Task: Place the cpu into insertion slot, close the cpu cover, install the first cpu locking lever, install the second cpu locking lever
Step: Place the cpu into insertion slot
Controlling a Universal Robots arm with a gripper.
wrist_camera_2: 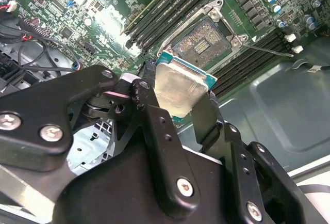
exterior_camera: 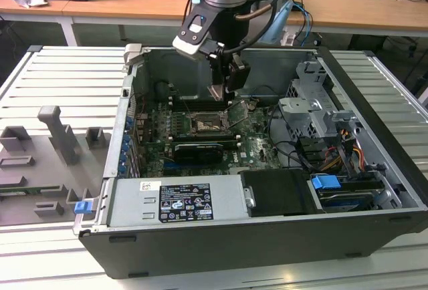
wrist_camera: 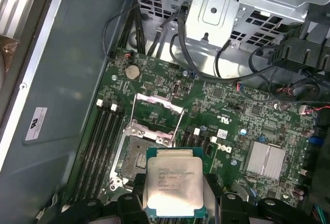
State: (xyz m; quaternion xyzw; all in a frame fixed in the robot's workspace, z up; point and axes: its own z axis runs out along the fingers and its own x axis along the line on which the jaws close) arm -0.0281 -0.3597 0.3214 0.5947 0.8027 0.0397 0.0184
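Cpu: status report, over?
Robot hand shut on cpu, held above the board near insertion slot. Slot bare, cpu cover open. Nothing seen in the way.

The flat square cpu (wrist_camera: 172, 182) is held by the gripper (wrist_camera: 175, 206) above the metal-rimmed insertion slot (wrist_camera: 131, 157) — the hinged cpu cover (wrist_camera: 156, 111) is opened alongside.

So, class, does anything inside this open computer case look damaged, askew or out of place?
Nothing stands out. The jaws hold the cpu near the uncovered insertion slot; the cpu cover is swung open.
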